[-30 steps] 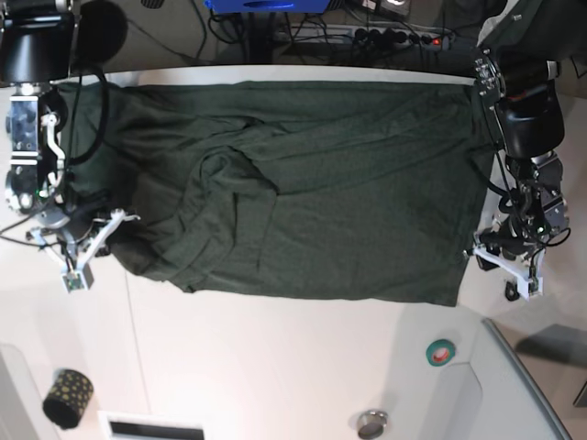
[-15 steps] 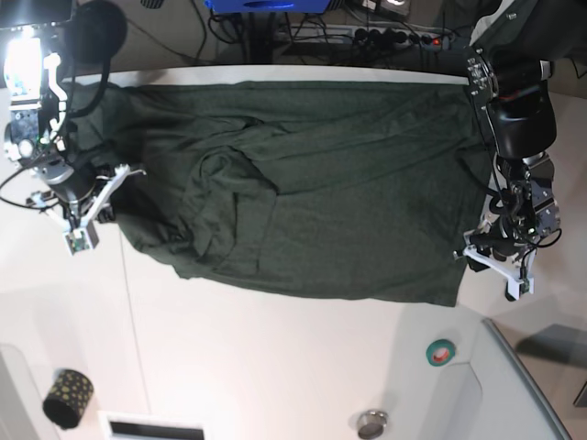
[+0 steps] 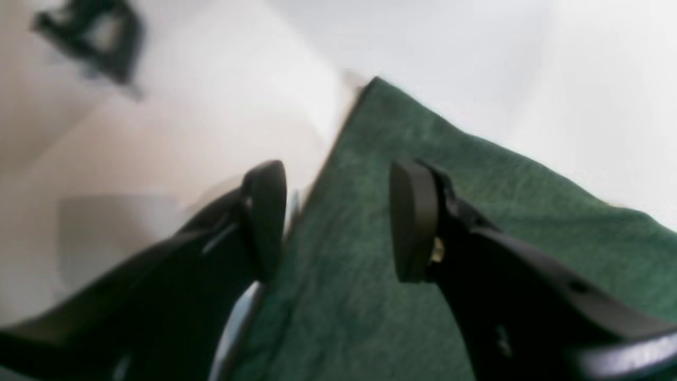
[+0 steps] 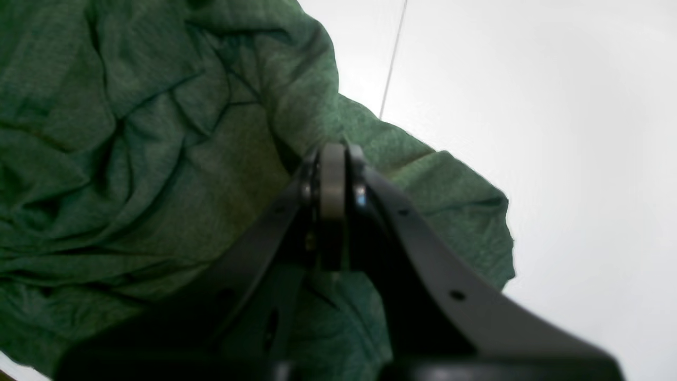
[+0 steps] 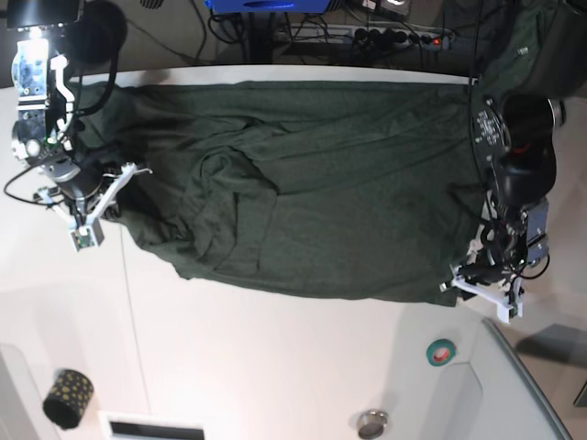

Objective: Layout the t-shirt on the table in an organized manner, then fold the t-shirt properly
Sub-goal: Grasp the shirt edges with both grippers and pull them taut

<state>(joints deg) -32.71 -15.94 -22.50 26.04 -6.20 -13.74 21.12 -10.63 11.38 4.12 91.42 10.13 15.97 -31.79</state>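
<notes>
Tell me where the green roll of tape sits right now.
In the base view, the green tape roll lies on the white table at lower right, just below the t-shirt's corner and the left pincer, beside the grey tray.
</notes>
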